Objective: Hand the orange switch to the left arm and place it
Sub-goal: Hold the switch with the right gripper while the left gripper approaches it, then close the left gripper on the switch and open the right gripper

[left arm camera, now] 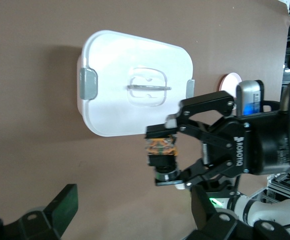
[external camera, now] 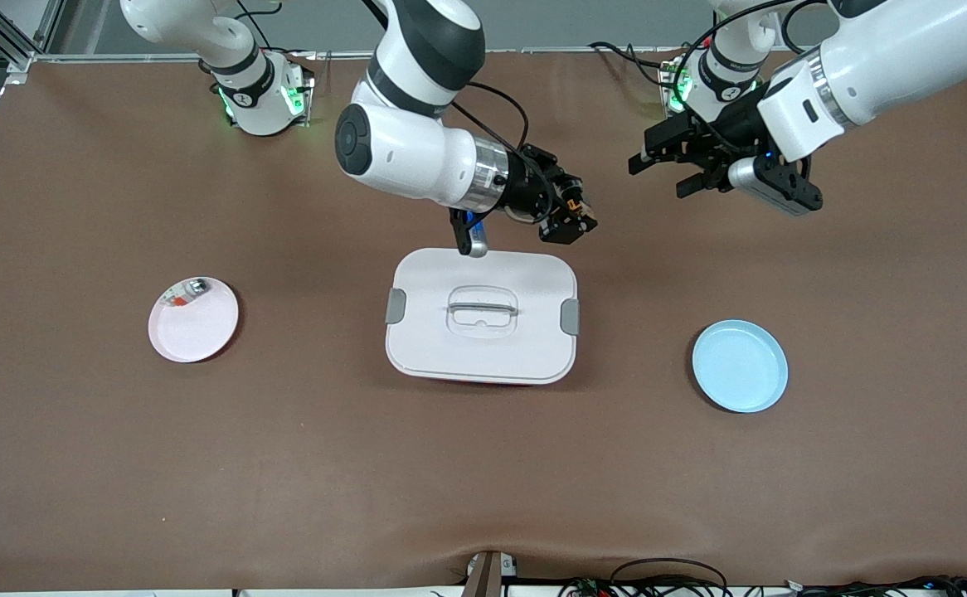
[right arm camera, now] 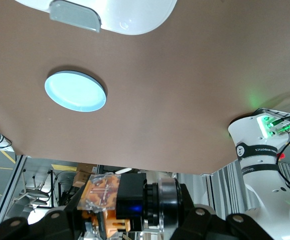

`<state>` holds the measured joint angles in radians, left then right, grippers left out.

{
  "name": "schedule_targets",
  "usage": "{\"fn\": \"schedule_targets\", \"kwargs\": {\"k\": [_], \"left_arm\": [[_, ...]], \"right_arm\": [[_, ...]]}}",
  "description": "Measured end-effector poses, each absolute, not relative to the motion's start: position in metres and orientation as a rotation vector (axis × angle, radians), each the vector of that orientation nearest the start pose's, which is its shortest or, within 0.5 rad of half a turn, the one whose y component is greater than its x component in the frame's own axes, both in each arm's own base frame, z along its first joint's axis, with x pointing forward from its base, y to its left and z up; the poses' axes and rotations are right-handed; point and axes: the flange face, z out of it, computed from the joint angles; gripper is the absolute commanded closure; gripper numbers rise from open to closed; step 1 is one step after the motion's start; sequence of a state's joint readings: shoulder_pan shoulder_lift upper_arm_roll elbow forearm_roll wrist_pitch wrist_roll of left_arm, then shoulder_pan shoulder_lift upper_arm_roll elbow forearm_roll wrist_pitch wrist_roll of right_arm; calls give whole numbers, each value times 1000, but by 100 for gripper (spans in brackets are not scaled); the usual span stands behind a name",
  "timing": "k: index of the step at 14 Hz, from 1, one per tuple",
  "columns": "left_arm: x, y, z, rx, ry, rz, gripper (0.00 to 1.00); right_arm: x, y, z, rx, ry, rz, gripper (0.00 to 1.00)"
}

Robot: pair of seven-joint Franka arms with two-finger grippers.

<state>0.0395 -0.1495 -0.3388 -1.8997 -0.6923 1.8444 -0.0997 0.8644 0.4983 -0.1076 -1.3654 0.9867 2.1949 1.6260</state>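
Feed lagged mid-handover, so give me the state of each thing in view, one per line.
orange switch: in the air, clamped in the right tool.
right tool: shut on the orange switch, just off the box's edge.
left tool: open, empty, over bare table.
box: lid on.
pink plate: holds a small item at its rim.
blue plate: empty.

right gripper (left arm camera: 166, 159) clamping orange switch (left arm camera: 161, 150), box (left arm camera: 135, 82) beneath

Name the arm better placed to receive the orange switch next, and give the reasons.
Left. The right end effector already holds the orange switch in the air beside the box. The left end effector, open, hangs nearby toward the blue plate's end.
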Motion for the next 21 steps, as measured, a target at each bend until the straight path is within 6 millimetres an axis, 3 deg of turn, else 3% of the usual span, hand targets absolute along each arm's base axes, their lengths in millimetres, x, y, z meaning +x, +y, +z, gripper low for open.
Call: {"fn": "schedule_targets", "kwargs": {"k": [5, 10, 15, 21], "left_arm": [[488, -210, 555, 2417, -132, -47, 13], [493, -209, 543, 2376, -85, 22, 15], [489, -242, 534, 2369, -39, 39, 21], [491, -250, 520, 2373, -34, 13, 25]], "right_arm": [[506, 539, 482, -1905, 1475, 848, 61], [506, 539, 484, -1904, 1473, 848, 61], [506, 540, 487, -1902, 1467, 846, 61], [507, 540, 486, -1903, 1468, 847, 61]]}}
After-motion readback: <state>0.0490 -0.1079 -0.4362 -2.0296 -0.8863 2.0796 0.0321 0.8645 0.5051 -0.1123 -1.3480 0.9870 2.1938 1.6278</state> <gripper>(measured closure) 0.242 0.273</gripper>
